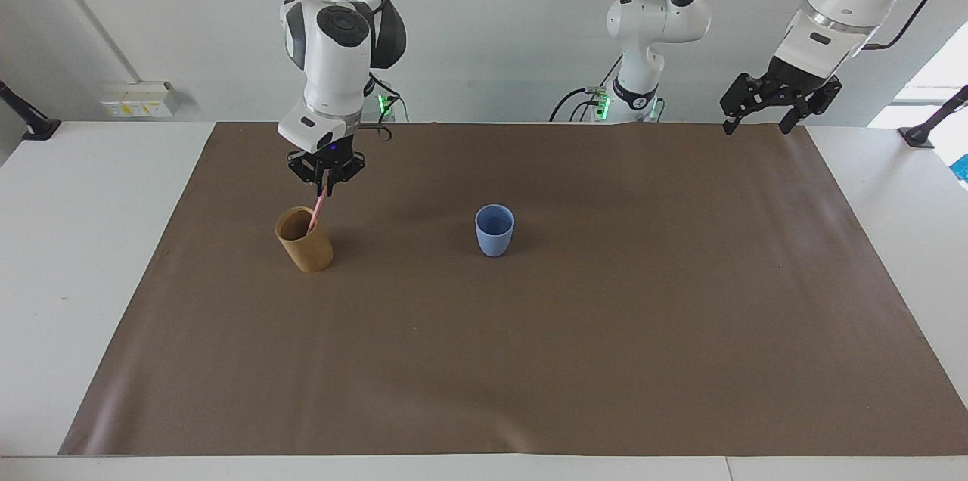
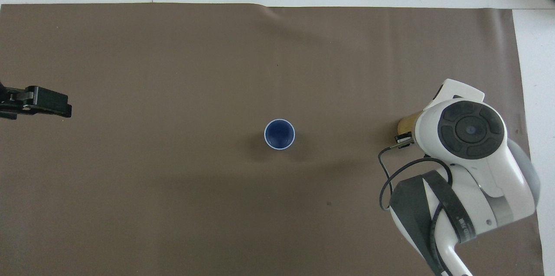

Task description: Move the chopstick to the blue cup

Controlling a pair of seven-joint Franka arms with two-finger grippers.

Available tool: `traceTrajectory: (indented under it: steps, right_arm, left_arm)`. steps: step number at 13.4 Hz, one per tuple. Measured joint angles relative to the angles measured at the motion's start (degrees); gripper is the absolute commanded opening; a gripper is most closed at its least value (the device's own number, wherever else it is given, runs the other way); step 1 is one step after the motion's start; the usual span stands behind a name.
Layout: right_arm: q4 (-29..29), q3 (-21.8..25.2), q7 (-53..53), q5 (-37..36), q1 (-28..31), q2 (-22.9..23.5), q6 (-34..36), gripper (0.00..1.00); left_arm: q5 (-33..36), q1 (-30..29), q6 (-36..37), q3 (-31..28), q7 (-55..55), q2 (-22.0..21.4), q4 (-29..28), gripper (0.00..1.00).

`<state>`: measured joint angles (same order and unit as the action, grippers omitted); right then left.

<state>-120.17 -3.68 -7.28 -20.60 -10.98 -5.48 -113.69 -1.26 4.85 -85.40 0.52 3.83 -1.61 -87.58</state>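
Observation:
The pale pink chopstick point(image 1: 315, 215) stands tilted in a tan-brown cup point(image 1: 304, 241) at the right arm's end of the mat. My right gripper point(image 1: 326, 184) is over that cup, shut on the chopstick's upper end. The blue cup point(image 1: 494, 230) stands upright and empty mid-mat, beside the tan cup, and its dark inside shows from above point(image 2: 279, 134). In the overhead view the right arm hides its gripper, the chopstick and most of the tan cup point(image 2: 404, 123). My left gripper point(image 1: 758, 122) hangs open and empty, high over the mat's edge at the left arm's end point(image 2: 60, 106).
A brown mat point(image 1: 529, 360) covers most of the white table point(image 1: 91, 254). The left arm's base point(image 1: 635, 80) stands at the robots' edge. The right arm's cable point(image 2: 386, 176) loops out over the mat.

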Motion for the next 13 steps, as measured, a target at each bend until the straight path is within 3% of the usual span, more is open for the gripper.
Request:
traceTrajectory:
  steps: [8,13]
  right_arm:
    - [1.0,0.6,0.0,-0.9,0.4,-1.8,0.7,0.0]
    - [8.2,0.9,0.0,2.6,2.1,-5.3,7.1,0.0]
  left_arm:
    - [0.0,-1.3,-0.1,-0.1,-0.2,0.1,0.0,1.0]
    - [-0.1,-3.6,-0.7,0.1,-3.4,0.5,-1.1,1.0]
